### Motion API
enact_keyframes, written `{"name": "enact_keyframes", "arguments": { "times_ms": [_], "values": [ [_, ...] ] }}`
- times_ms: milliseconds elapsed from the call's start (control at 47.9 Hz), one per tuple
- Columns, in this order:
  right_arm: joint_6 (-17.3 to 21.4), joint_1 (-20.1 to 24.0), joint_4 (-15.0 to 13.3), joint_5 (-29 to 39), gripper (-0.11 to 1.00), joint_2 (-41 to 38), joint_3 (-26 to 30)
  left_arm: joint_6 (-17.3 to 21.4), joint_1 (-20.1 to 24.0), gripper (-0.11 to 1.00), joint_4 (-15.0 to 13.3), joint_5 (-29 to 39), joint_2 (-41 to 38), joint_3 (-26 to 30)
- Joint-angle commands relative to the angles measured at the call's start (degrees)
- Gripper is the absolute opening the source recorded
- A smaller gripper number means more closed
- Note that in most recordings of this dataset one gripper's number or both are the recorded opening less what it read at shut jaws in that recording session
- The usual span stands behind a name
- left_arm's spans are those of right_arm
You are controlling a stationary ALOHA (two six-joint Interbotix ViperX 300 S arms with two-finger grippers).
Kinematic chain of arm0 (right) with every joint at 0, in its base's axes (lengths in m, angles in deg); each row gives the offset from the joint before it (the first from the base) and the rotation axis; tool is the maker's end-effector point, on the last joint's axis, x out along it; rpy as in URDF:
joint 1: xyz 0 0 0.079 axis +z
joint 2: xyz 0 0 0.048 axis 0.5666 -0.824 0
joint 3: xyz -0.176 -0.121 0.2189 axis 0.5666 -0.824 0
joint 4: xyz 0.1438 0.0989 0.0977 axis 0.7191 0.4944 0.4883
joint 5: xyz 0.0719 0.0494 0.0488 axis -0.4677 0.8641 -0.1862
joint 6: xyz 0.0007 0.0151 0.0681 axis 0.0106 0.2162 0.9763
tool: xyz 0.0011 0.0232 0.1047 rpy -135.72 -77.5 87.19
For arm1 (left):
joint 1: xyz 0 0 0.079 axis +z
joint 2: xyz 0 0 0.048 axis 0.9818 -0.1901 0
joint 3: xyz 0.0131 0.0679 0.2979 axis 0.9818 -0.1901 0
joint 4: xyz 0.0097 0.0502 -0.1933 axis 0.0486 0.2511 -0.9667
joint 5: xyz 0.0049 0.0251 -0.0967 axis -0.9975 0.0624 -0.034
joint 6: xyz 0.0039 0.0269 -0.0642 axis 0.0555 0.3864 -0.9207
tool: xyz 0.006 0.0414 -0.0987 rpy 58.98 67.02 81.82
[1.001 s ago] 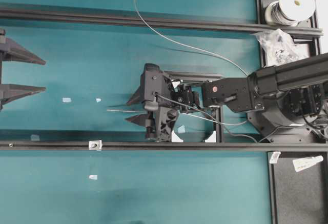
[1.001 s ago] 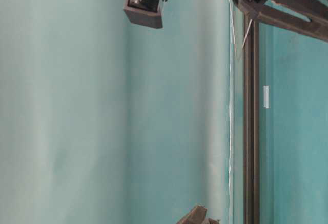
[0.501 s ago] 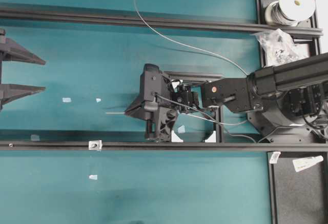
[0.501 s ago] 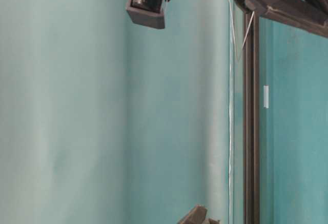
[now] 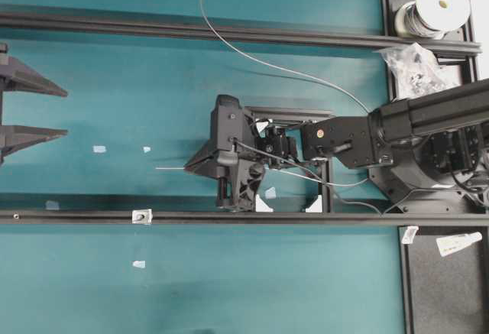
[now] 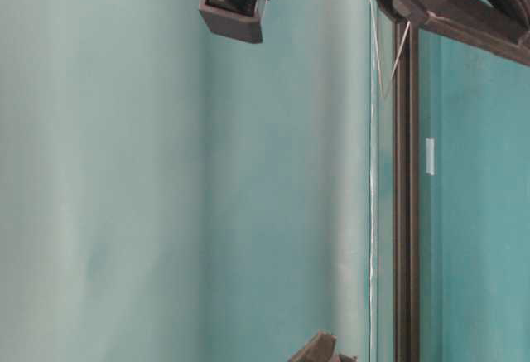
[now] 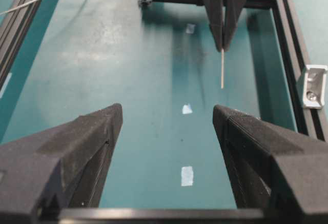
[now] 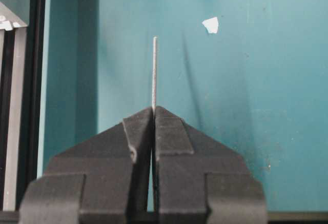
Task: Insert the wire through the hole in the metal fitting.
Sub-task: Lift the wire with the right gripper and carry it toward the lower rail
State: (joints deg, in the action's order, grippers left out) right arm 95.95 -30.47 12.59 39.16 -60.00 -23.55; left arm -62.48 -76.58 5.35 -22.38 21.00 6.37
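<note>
Several paper scraps (image 5: 99, 149) (white) dot the mat (image 5: 153, 288).

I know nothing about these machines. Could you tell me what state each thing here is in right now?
Right gripper: shut on the thin silvery wire, straight free end sticking out.
Left gripper: open, empty.
Small silvery metal fitting: on the black rail, nothing through it.
White wire spool: partly unwound.

Left jaws wide apart, right jaws closed.
</note>
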Motion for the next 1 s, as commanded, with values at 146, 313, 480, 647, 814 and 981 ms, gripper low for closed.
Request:
{"name": "enact_keyframes", "arguments": {
  "times_ms": [146, 313, 480, 647, 814, 981],
  "values": [
    [-0.97, 0.18, -0.35, 0.62, 0.00, 3.60, -0.09, -0.09, 0.09, 0.95, 0.00, -0.18, 0.35, 0.35],
    [-2.02, 0.18, -0.35, 0.70, 0.00, 7.82, -1.14, -0.09, 0.09, 0.95, 0.00, -0.09, 0.35, 0.35],
    [-3.25, 0.18, -0.35, 0.97, 0.00, 11.25, -1.93, -0.09, 0.00, 0.95, 0.00, -0.09, 0.53, 0.35],
    [-4.13, 0.09, -0.35, 1.93, 0.00, 13.80, -2.11, -0.18, 0.09, 0.95, 0.00, -0.09, 0.97, 0.62],
    [-4.22, 0.00, -0.35, 3.43, 0.00, 15.56, -2.11, -0.26, 0.18, 0.95, 0.00, -0.09, 1.41, 0.79],
    [-3.96, 0.53, -0.09, 2.81, 0.00, 15.64, -3.08, -0.70, -0.18, 0.95, -0.09, -0.79, 1.32, 0.53]
  ]
}}
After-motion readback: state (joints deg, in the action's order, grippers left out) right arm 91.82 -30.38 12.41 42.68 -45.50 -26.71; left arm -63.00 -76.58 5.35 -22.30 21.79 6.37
